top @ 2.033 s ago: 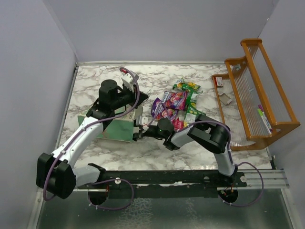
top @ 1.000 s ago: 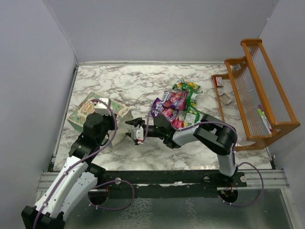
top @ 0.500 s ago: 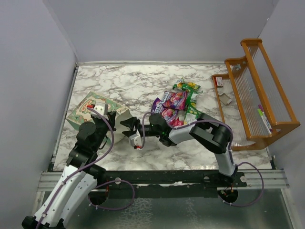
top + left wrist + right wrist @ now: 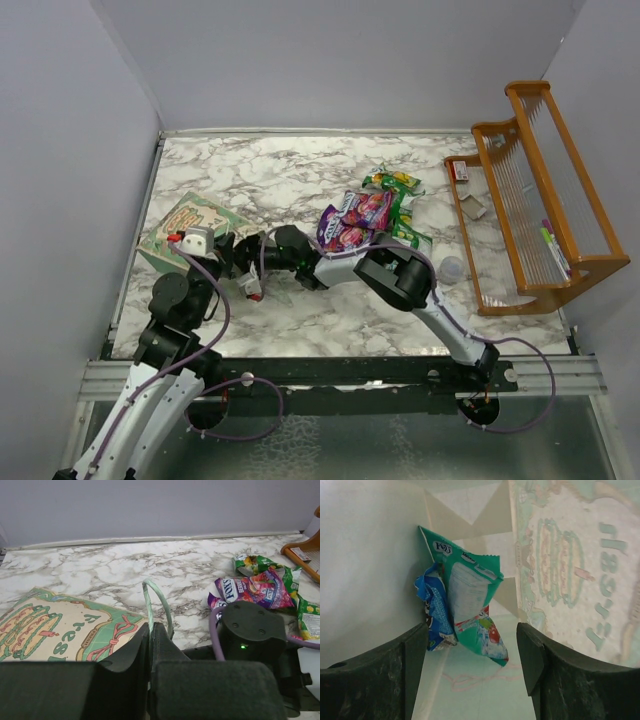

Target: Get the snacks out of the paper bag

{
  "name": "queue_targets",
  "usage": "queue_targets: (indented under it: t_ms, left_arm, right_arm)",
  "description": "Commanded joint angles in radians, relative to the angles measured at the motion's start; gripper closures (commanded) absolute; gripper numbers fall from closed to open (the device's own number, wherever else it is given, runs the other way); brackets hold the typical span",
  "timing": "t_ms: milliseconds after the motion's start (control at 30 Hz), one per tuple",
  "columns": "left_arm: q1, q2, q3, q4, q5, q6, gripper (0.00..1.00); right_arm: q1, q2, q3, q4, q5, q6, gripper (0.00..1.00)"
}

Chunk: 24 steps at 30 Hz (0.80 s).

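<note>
On the left arm (image 4: 165,320), the jaws are pinched tight on the green handle (image 4: 159,597) of the paper bag (image 4: 55,630). The bag lies flat on the left of the worktop (image 4: 280,180). The right arm (image 4: 400,280) reaches inside the bag, its jaws wide apart with nothing in them. Just ahead sit two snacks, one green packet (image 4: 470,595) and one blue packet (image 4: 435,612), touching. I think the job now is grabbing one, so those jaws must go deeper and close. Farther off, a pile (image 4: 365,215) of at least four snacks lies outside. One cup (image 4: 452,268) and one rack (image 4: 540,200) stand to the right.
</note>
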Motion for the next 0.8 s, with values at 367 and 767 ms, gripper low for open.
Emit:
queue_targets:
  t_ms: [367,767]
  left_arm:
    - [0.0,0.008,-0.004,0.057,0.077,0.002,1.0]
    - [0.0,-0.009,0.004,0.034,0.071,0.008,1.0]
  right_arm:
    - [0.006,0.261,0.4,-0.256,0.032,-0.13,0.27]
    - [-0.008,0.367,0.608,-0.319,0.161,-0.12,0.44]
